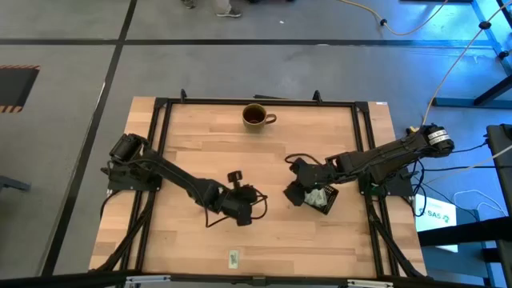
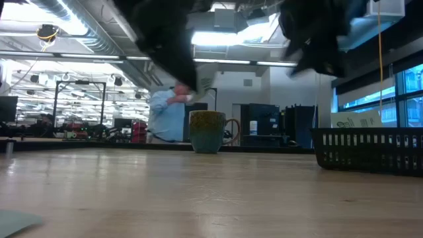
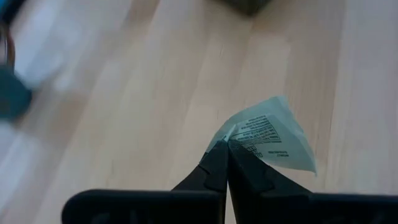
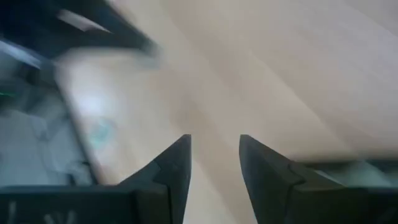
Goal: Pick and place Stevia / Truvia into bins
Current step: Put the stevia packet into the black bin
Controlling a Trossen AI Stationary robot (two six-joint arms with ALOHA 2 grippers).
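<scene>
Presently noted: left gripper (image 3: pixel 227 144) clenched on a corner of a small pale green and white paper sachet (image 3: pixel 267 135), held clear above the light wooden table (image 1: pixel 200 144) near its middle, presumably pinched by the corner for carrying to the small black rectangular tray with low walls (image 1: pixel 326 200). Right gripper (image 4: pixel 214 152) poised at the tray's edge, jaws apart, nothing between them, probably just after a drop. Pale sachets visible inside the tray. One further pale sachet (image 1: pixel 234 258) lying near the table's front edge, well apart from the tray, not yet collected. Round brown mug with handle (image 1: pixel 256 117) standing at the far edge, no part of the task. Dark printed lines present on the held sachet; wording too small to read, no brand legible.
</scene>
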